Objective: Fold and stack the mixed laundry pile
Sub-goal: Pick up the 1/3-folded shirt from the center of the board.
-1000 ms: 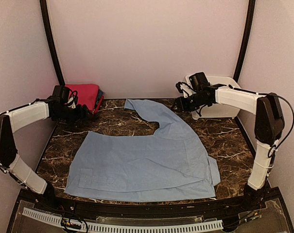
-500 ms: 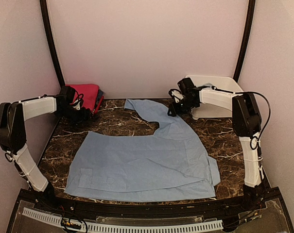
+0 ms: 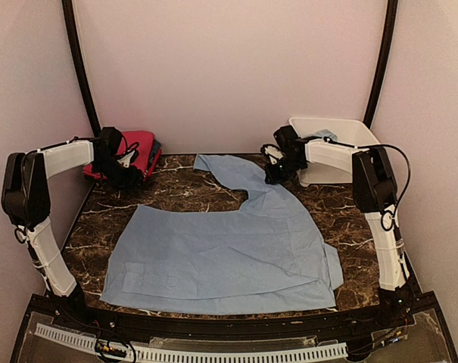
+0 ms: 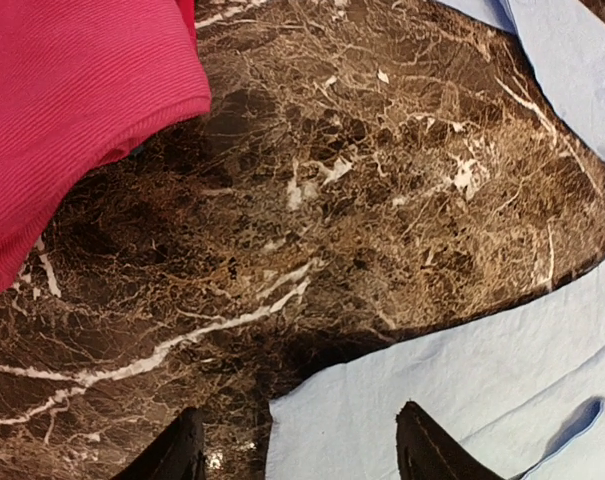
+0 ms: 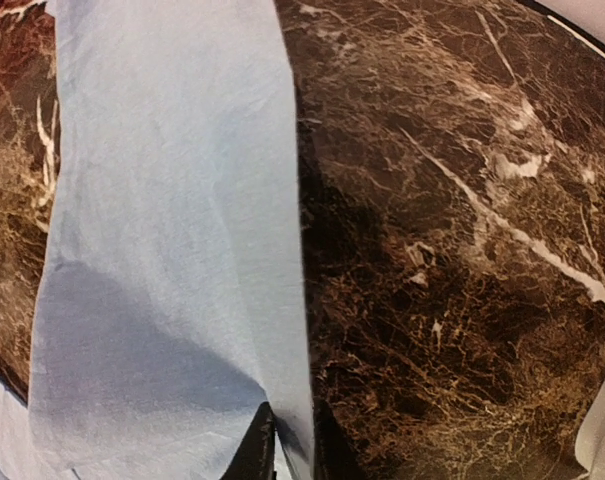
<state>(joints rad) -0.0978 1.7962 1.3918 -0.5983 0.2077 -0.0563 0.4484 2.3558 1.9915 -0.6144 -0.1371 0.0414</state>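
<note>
On marble table (image 3: 350,219): pale blue trousers (image 3: 229,257), right gripper (image 5: 287,452) pinching leg edge.

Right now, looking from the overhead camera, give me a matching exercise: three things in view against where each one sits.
Things:
1. pale blue garment
2. pink garment
3. white tub

Places:
A. far right corner
B. far left corner
C. spread flat across the middle

Pairs: 1-C, 2-B, 3-A

Both arms (image 3: 62,157): white shells w/ black joints, thin black cables; fingers (image 4: 177,455) dark, tapered.
</note>
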